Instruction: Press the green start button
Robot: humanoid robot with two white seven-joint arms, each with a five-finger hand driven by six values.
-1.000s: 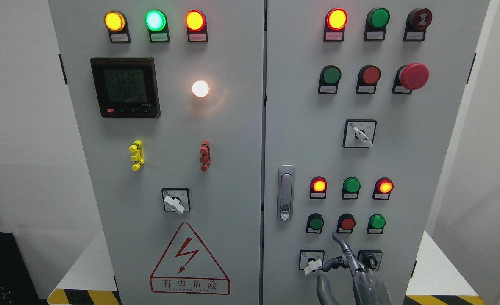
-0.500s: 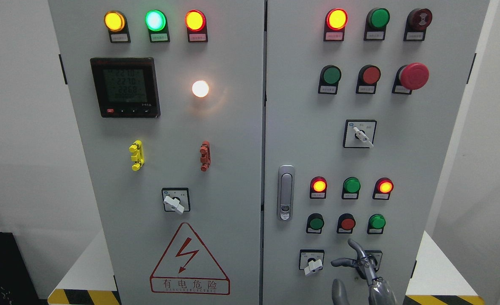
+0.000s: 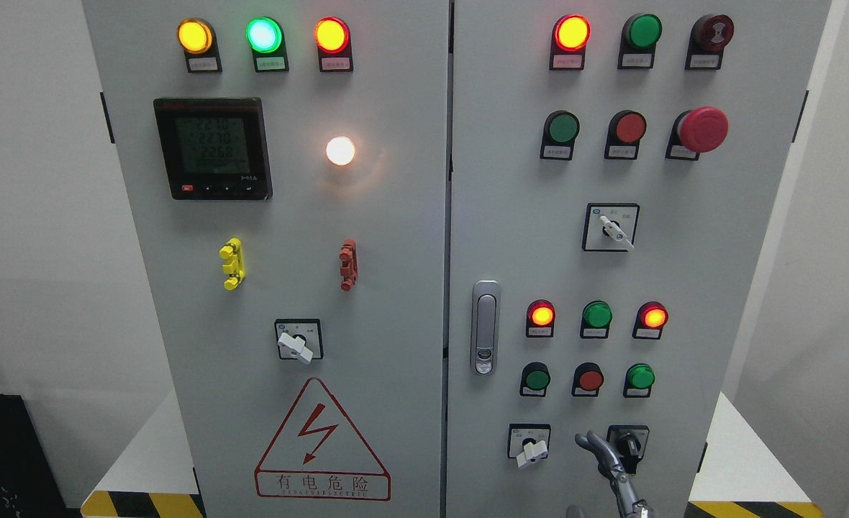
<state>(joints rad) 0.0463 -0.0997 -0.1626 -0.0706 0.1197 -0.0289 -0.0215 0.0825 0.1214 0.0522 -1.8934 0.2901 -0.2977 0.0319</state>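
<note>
The grey control cabinet (image 3: pixel 410 288) fills the view. On its right door, the lower button row holds a dark green button (image 3: pixel 537 378), a red button (image 3: pixel 590 378) and a brighter green button (image 3: pixel 640 376). Another green button (image 3: pixel 563 127) sits higher up. Only a slim part of my right hand (image 3: pixel 606 460) shows at the bottom edge, below the red button and beside the black selector switch (image 3: pixel 627 442). It touches no button. The left arm is out of view.
A white-handled selector (image 3: pixel 532 450) sits left of the hand. A door latch (image 3: pixel 485 327) is at the door's left edge. A red emergency stop (image 3: pixel 702 129) sticks out at the upper right. Lit lamps (image 3: pixel 541 315) sit above the lower button row.
My right hand has dropped down and slightly right, away from the lower button row, and has mostly left the view at the bottom edge.
</note>
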